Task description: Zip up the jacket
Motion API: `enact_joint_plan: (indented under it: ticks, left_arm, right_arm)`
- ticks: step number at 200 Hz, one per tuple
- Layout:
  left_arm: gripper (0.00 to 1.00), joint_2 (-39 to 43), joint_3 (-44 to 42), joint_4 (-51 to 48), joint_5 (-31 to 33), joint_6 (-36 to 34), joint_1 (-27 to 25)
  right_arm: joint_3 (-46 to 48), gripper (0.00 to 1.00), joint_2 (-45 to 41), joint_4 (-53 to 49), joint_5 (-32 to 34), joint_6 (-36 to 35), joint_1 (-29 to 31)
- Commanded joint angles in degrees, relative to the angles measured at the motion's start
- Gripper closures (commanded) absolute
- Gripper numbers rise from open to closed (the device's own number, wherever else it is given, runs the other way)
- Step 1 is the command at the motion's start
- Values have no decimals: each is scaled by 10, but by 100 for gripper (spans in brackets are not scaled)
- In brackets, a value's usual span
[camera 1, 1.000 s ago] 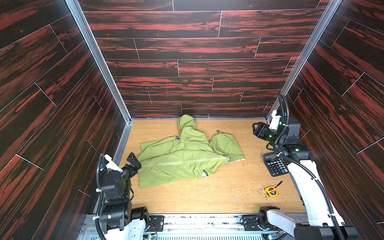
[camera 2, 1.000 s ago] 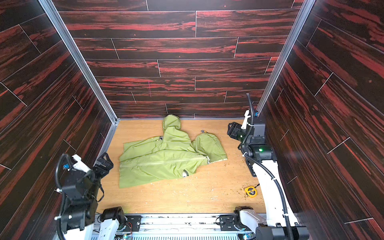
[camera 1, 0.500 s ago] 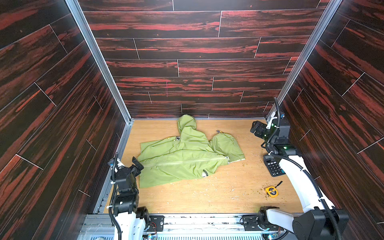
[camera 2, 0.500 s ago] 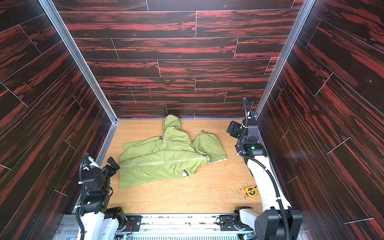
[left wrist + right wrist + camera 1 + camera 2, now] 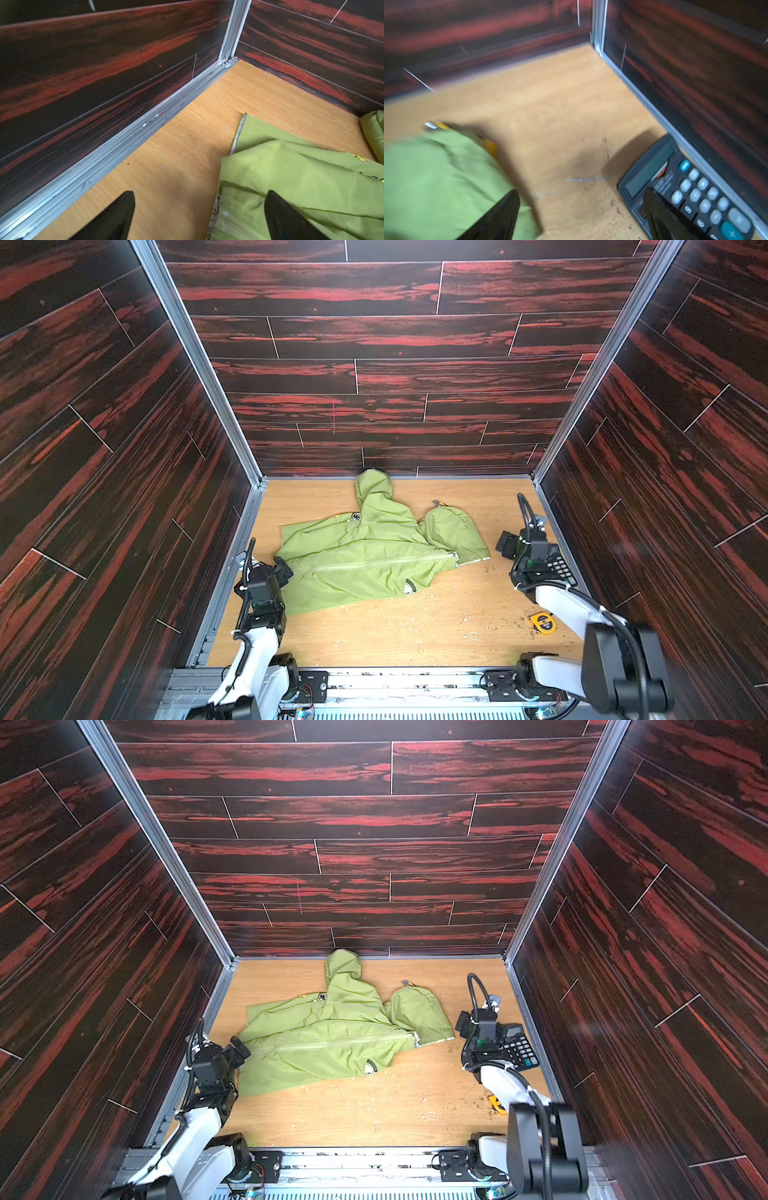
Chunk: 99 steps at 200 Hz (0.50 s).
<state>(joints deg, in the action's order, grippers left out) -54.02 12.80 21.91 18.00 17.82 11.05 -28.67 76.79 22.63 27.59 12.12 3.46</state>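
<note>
The thin lime-green hooded jacket (image 5: pixel 365 572) lies flat near the black keypad calculator (image 5: pixel 561 568), its zipper seemingly closed to the collar; the left gripper (image 5: pixel 286 568) and right gripper (image 5: pixel 505 545) both gape empty, and the jacket is still to be handled.

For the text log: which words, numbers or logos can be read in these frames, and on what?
"9", "6": keys on the calculator; its brand print is blurred.
Dark lettering and round badge on the jacket: too small to read.
Label on the tape measure: too small to read.

Overhead pair faces down; low wrist views share jacket (image 5: pixel 301 187).
</note>
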Motion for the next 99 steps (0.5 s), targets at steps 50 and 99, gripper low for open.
enact_joint_plan:
  ticks: [50,99]
  left_arm:
    - [1,-267,47,296,0,-37,-43]
    - [0,-344,105,272,-26,-112,-90]
  right_arm:
    - [38,3,115,290,-86,-81,-40]
    - [106,1,104,399,-95,-80,-43]
